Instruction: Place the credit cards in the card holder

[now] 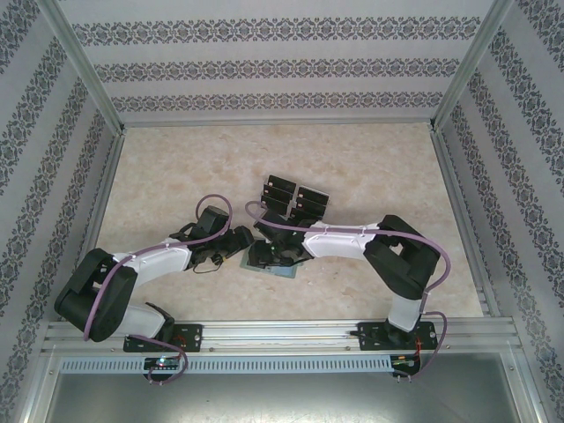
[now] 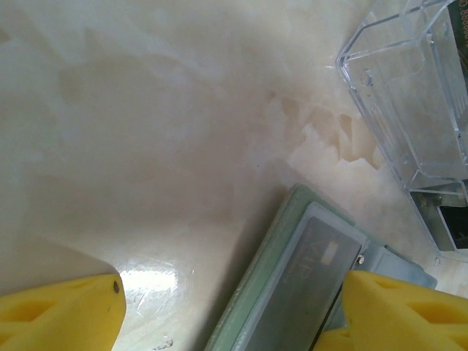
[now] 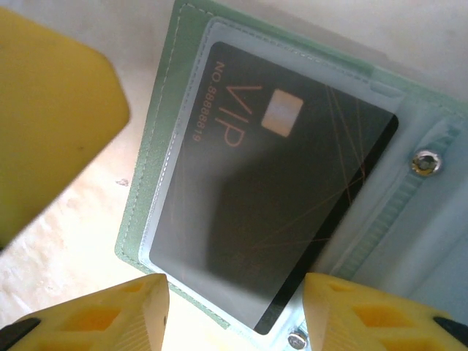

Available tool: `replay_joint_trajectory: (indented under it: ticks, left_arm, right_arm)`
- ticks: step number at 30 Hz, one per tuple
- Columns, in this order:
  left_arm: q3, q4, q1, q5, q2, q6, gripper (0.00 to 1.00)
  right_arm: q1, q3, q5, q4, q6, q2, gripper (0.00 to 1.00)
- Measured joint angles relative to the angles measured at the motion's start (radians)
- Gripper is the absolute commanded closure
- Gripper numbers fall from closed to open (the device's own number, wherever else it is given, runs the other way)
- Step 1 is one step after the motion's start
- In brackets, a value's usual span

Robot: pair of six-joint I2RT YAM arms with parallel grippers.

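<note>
Black card lies almost seated in the grey-green card holder. Left hand and right hand both open, gripping nothing. Next: press card home squarely.

Top view: card holder partly hidden under right gripper, its left end and near edge show. Credit cards mid-surface too small to count.
Left wrist: holder cut by bottom edge, card print blurred; clear tray cut by right edge.
Right wrist: holder runs off right and bottom edges.

Black credit card, grey-green card holder, beige marbled table.
</note>
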Motion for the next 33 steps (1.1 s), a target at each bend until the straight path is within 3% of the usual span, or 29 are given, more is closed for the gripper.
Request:
replay_joint_trajectory:
  ticks: [23, 33]
  left_arm:
    - [-0.013, 0.023, 0.0, -0.007, -0.004, -0.034, 0.2]
    - [-0.019, 0.027, -0.001, -0.008, -0.014, -0.034, 0.2]
  right_arm:
    - [0.019, -0.006, -0.056, 0.063, -0.004, 0.01, 0.47]
    - [0.01, -0.129, 0.016, 0.017, -0.003, -0.247, 0.48]
